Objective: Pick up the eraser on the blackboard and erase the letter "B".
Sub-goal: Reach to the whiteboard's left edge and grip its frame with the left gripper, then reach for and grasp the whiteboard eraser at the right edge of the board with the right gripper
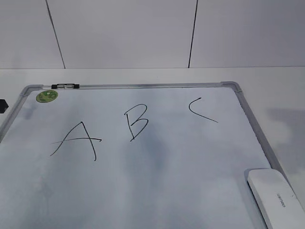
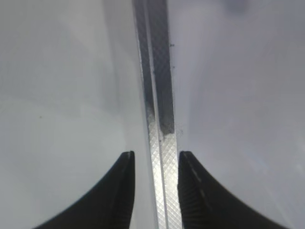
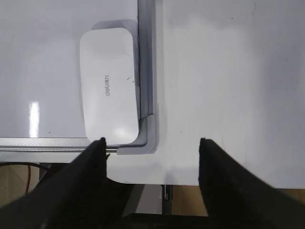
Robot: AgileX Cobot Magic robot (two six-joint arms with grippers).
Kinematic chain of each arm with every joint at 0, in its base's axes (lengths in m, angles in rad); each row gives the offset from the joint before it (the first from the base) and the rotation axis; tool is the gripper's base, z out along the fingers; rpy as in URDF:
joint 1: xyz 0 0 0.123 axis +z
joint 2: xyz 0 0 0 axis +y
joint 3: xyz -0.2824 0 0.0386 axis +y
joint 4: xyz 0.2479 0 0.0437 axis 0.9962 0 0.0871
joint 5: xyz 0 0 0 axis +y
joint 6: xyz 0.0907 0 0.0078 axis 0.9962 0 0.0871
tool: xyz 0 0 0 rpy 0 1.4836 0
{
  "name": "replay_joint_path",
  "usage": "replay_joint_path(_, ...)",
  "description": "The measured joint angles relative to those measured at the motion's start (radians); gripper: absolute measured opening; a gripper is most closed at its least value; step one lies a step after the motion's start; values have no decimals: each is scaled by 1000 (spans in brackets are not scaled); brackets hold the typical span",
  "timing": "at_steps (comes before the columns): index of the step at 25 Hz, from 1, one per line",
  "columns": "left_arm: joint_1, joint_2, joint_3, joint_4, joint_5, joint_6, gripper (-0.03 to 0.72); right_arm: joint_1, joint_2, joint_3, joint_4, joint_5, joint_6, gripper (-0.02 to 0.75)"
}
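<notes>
The blackboard (image 1: pixel 190 162) is a white dry-erase board with a grey frame, lying flat. The letter "B" (image 1: pixel 136 121) is drawn in black at its middle, between an "A" (image 1: pixel 78 140) and a "C" (image 1: pixel 200 110). The eraser (image 1: pixel 276 198) lies flat on the board's near right corner and also shows in the right wrist view (image 3: pixel 109 86). My right gripper (image 3: pixel 152 143) is wide open and empty, hovering just off that corner, apart from the eraser. My left gripper (image 2: pixel 156 155) is open a little, its fingers straddling the board's metal frame (image 2: pixel 159 95).
A round green sticker (image 1: pixel 46 96) and a black marker (image 1: pixel 65 86) sit at the board's far left corner. A small dark part (image 1: pixel 3 106) shows at the left edge. The table's front edge (image 3: pixel 157 183) lies just below the right gripper.
</notes>
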Motion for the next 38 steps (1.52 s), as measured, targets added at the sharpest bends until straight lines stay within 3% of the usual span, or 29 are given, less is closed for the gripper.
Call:
replay_joint_path(6,23,0,0,0,-12,33,232,0,0,0,0,0,0,496)
replay_joint_path(38,15,48,0,-26,-32,56,232,0,23,0,0,2,2,496)
